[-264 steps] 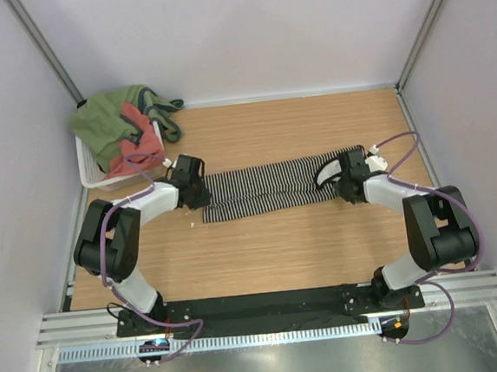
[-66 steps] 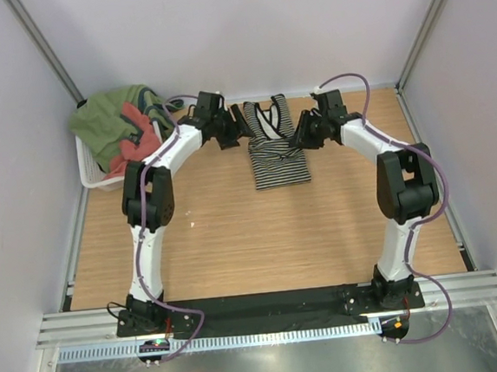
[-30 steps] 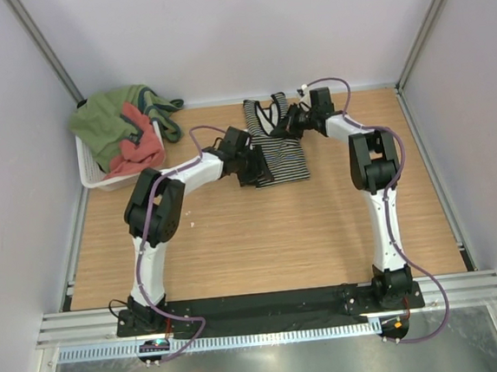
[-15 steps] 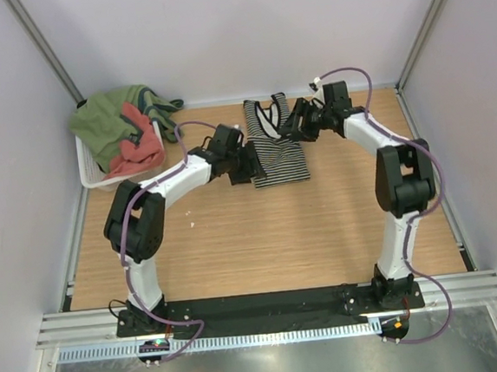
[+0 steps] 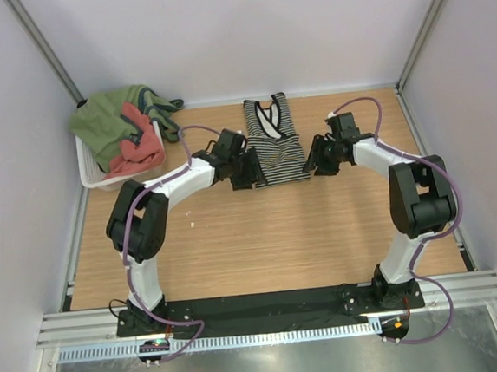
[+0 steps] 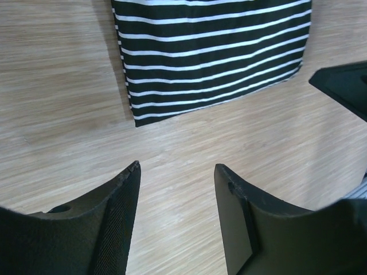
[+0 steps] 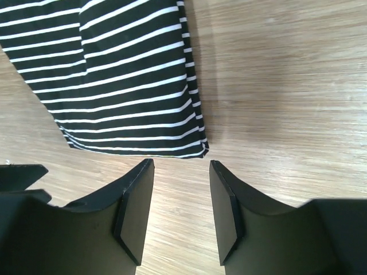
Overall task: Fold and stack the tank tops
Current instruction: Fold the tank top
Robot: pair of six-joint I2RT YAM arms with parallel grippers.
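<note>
The striped top (image 5: 276, 143), a few seconds ago a long strip stretched across mid-frame between the two arms, now lies as a compact rectangle at upper centre, neck end toward the back wall. The right gripper (image 5: 318, 160) has moved within the last half second from the neck end to the lower right corner; the left gripper (image 5: 250, 169) has stayed at the lower left edge. Both wrist views show the fingers spread with nothing between them and bare wood beneath, a striped corner just beyond the tips, so the cloth has been let go. I judge this top's fold to be done or nearly so. The salmon top (image 5: 138, 154) remains bunched in the white basket (image 5: 85, 171) at upper left, under a green cloth (image 5: 106, 125), so folding it and stacking are still ahead. The table (image 5: 262, 237) is pale wood grain, boxed in by plain light walls with metal posts in the corners
</note>
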